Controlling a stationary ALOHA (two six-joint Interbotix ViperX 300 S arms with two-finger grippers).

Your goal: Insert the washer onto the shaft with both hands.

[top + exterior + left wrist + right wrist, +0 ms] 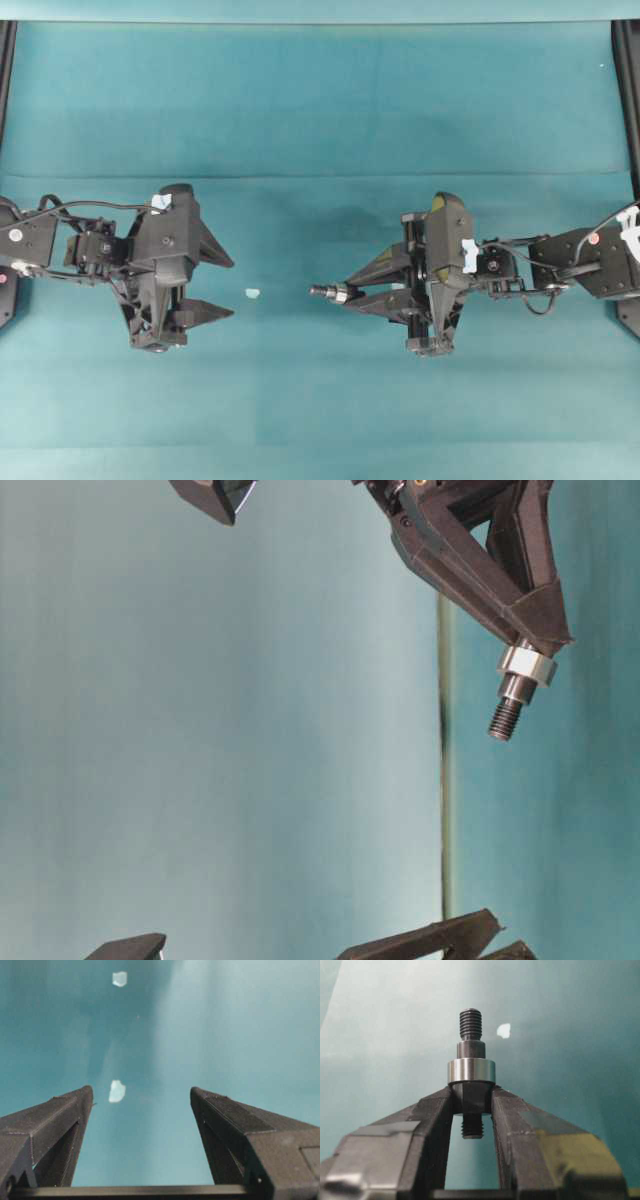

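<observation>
Pincer on the right (472, 1105) is clamped tight on the shaft (470, 1030), gripping its thick middle section, and the washer (470, 1071) already sits round the rod, resting right against the fingertips. Beyond it the threaded end pokes out free toward the middle of the desk (320, 100), held clear above the teal cloth. Over to the left, the left pincer (215, 285) stands wide open with nothing between its fingers. Between the two arms a pale chip (252, 293) lies on the cloth, no part of the job. That shaft looks stiff, heavy for its size and smooth, so I'd judge the grip belongs on the plain thick step, not the threads. The washer looks loose and slick; tilt the rod tip-down and it could slide off.
</observation>
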